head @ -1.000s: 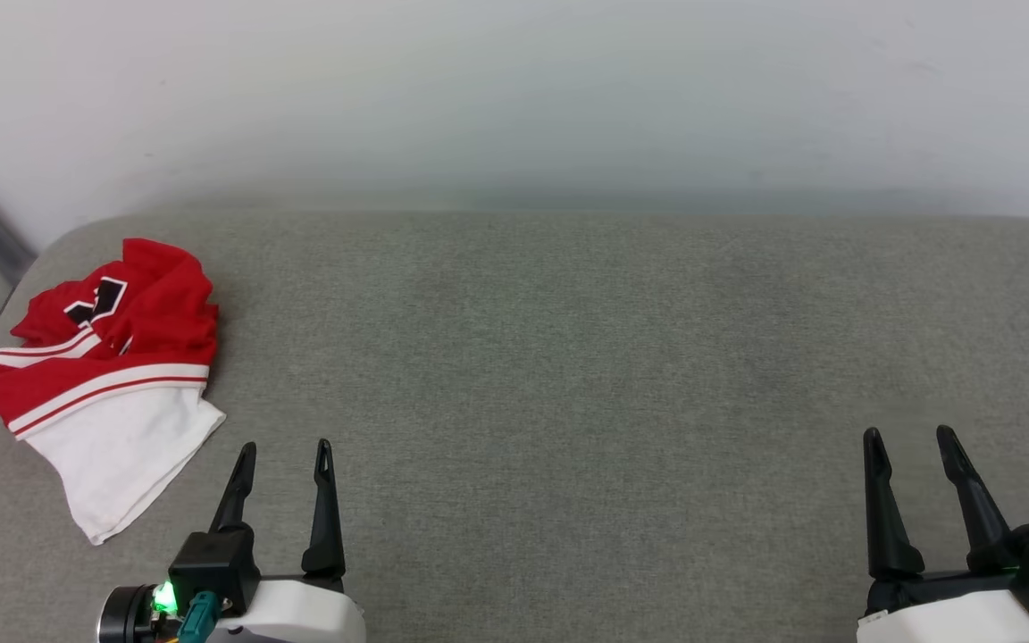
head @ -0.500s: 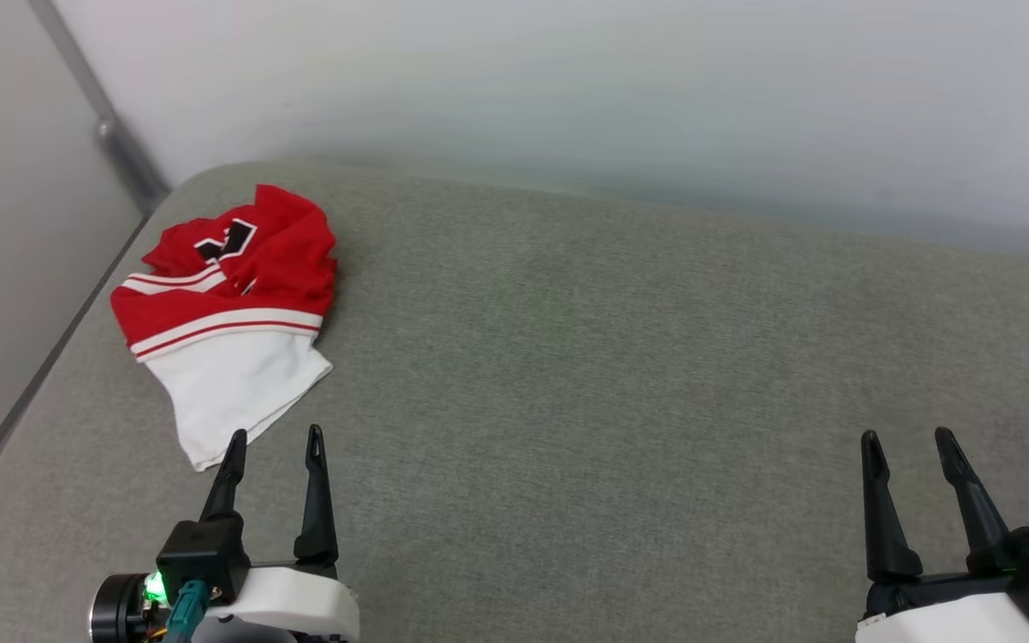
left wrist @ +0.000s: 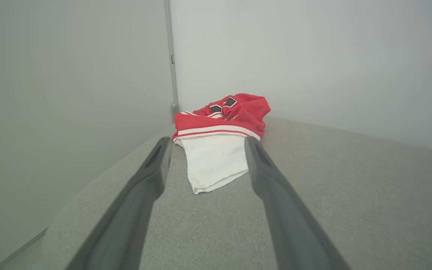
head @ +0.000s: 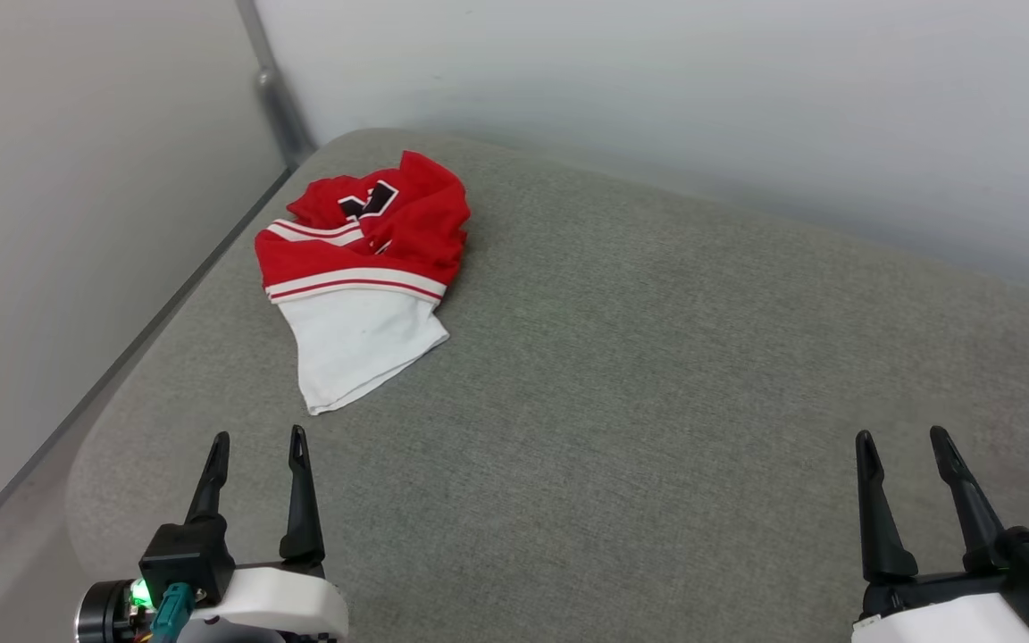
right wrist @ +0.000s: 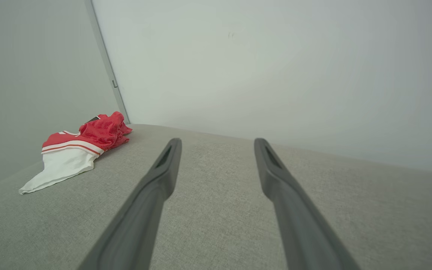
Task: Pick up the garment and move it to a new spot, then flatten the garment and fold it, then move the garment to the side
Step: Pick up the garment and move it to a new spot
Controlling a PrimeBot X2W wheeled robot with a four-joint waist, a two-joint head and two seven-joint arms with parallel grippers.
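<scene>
Swung left to face crumpled red jersey [head: 363, 268], unmoved at grey upholstered surface's [head: 657, 375] far-left corner; pickup pending. Left hand [head: 258, 435], right hand [head: 900, 433] spread, empty.

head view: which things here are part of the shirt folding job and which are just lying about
Part of the job:
- shirt, crumpled, red and white, at the far left
- left gripper, open and empty
- right gripper, open and empty

Just there:
- grey cushion that the shirt lies on
- wall behind it
- metal strip in the corner
</scene>
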